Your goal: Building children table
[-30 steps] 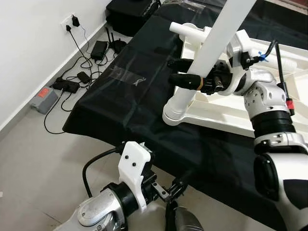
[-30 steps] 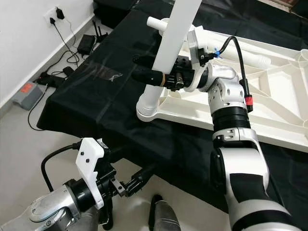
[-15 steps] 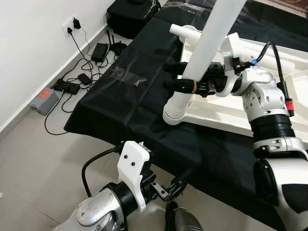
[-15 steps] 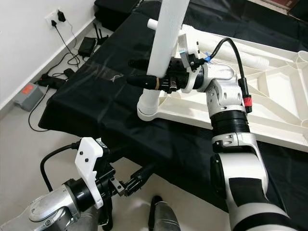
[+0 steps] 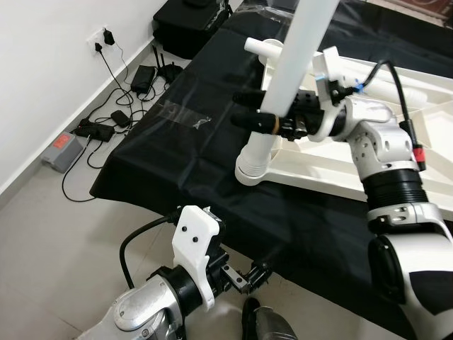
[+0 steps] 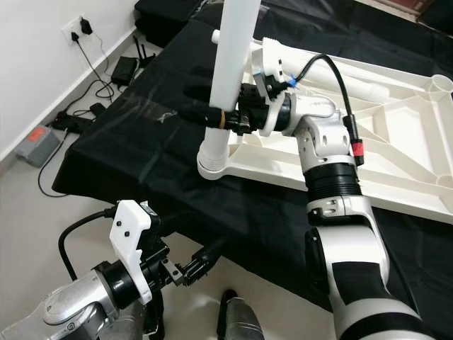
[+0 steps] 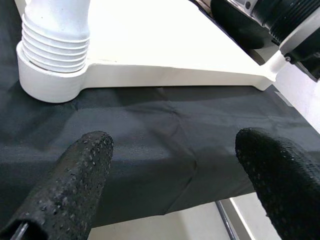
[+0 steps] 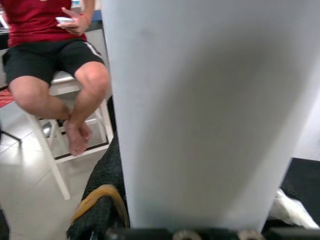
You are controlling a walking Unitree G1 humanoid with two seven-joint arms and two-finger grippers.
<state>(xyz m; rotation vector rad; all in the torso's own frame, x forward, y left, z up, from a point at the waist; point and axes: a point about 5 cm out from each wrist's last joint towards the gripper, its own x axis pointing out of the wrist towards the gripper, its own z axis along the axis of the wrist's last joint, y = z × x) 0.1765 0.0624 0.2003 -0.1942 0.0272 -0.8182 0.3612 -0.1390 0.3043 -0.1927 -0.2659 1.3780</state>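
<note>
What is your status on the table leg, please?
Right hand shut on leg, seated in tabletop socket. Left hand open, low by cloth edge. Nothing blocking.

I see a black cloth (image 5: 184, 156) spread over the table, with a clear plastic sheet (image 5: 182, 113) lying on its left part. Far left, a wall socket (image 5: 102, 37) feeds cables to black adapters (image 5: 145, 72) and a grey box with a red label (image 5: 62, 150). Through the right wrist view, a seated person (image 8: 55, 60) holds a phone (image 8: 65, 20).
</note>
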